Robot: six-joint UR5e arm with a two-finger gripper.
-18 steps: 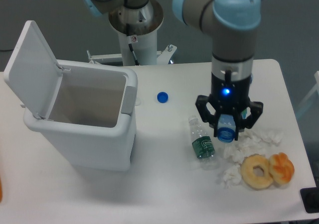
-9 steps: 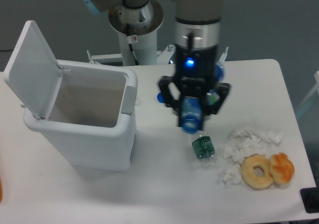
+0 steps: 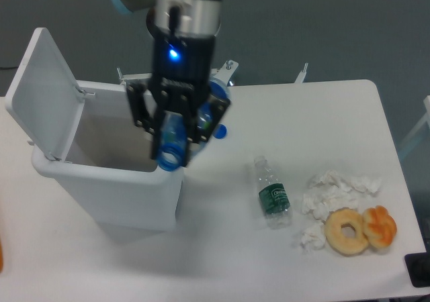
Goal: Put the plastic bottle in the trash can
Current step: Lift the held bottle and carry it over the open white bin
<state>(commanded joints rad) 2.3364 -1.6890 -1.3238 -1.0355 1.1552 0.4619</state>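
Note:
The trash can (image 3: 107, 181) is a big white bin at the left of the table, its hinged lid (image 3: 41, 90) standing open. My gripper (image 3: 173, 144) hangs over the bin's right rim and is shut on the plastic bottle (image 3: 172, 141), a small blue-tinted bottle held with its blue neck ring pointing down. The bottle is in the air at the bin's right wall, above the open mouth.
A clear bottle with a green label (image 3: 272, 192) lies right of centre. A small blue cap (image 3: 219, 131) lies just right of my gripper. Crumpled white tissues (image 3: 332, 193) and two doughnuts (image 3: 359, 230) lie at the right front. The arm's base (image 3: 183, 40) stands behind the bin.
My gripper has carried the plastic bottle left across the table, from beside the green-label bottle to over the bin's right rim. Nothing else has moved.

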